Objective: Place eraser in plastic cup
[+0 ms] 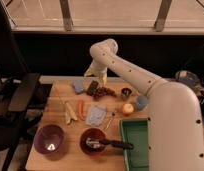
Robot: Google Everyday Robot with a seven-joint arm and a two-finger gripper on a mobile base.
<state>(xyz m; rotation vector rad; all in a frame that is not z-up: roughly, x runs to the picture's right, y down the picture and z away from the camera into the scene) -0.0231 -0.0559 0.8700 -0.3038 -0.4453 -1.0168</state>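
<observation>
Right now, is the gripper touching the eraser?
No. Camera view: the gripper sits well above the eraser at the far edge of the table.

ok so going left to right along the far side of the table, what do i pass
blue-grey block → eraser → grapes → small dark metal cup → plastic cup. The end effector hangs well above and behind the eraser.
</observation>
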